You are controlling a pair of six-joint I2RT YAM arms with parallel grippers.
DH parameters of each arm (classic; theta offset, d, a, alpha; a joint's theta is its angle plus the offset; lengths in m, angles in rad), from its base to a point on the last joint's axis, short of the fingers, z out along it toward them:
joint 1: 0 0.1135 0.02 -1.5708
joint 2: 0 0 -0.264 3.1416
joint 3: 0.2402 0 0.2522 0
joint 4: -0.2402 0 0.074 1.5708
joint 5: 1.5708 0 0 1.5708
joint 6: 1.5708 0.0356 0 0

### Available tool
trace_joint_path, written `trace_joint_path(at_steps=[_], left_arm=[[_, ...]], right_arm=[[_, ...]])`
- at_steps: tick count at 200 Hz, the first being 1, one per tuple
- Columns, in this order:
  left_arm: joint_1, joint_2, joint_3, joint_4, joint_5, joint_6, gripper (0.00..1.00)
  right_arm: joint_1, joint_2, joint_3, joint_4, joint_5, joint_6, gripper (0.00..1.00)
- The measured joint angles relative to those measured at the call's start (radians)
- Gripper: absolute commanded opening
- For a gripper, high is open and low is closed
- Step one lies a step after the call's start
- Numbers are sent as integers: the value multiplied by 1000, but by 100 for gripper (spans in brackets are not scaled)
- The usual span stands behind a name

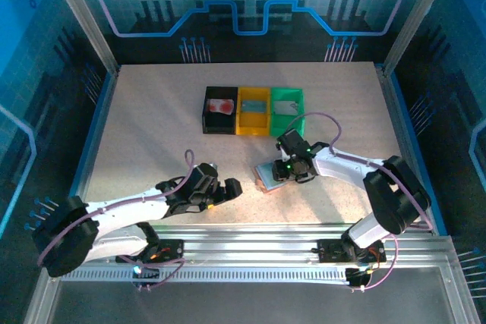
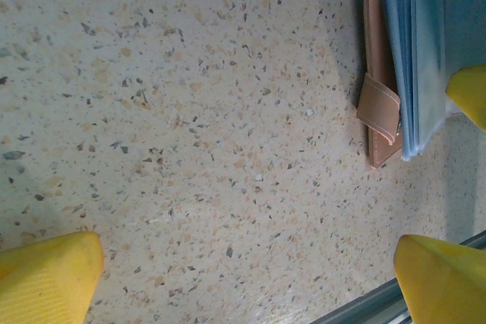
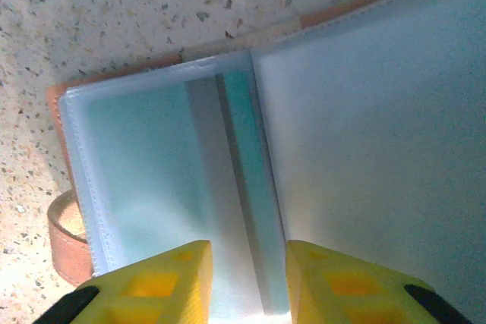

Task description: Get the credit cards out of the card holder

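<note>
The salmon-pink card holder lies open on the table, its clear blue-grey sleeves fanned upward. My right gripper hovers right over it. In the right wrist view its yellow fingers stand narrowly apart above a teal credit card that lies flat in its clear sleeve. The right gripper is open. My left gripper rests low to the holder's left, wide open over bare table, with the holder's strap beyond it. A red credit card lies in the black bin.
Three square bins stand in a row behind the holder: black, yellow and green. The yellow and green ones each hold a pale flat card. The metal rail runs along the near table edge.
</note>
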Motion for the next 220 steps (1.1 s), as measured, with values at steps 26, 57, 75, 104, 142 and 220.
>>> trace_joint_path(at_steps=[26, 57, 75, 104, 142, 220], left_arm=[[-2, 18, 8, 8, 2, 0, 99], [-2, 35, 15, 24, 8, 0, 99], [-4, 40, 16, 31, 8, 0, 99], [-9, 41, 16, 41, 8, 0, 99], [-11, 41, 16, 42, 9, 0, 99], [-18, 61, 21, 37, 17, 0, 99]], right_arm=[[-5, 3, -19, 18, -4, 0, 32], [-6, 3, -48, 58, -42, 10, 30], [-3, 3, -61, 84, -71, 27, 28], [21, 3, -79, 123, -114, 66, 26], [88, -10, -92, 139, -135, 123, 21], [124, -63, -122, 173, -153, 188, 17]])
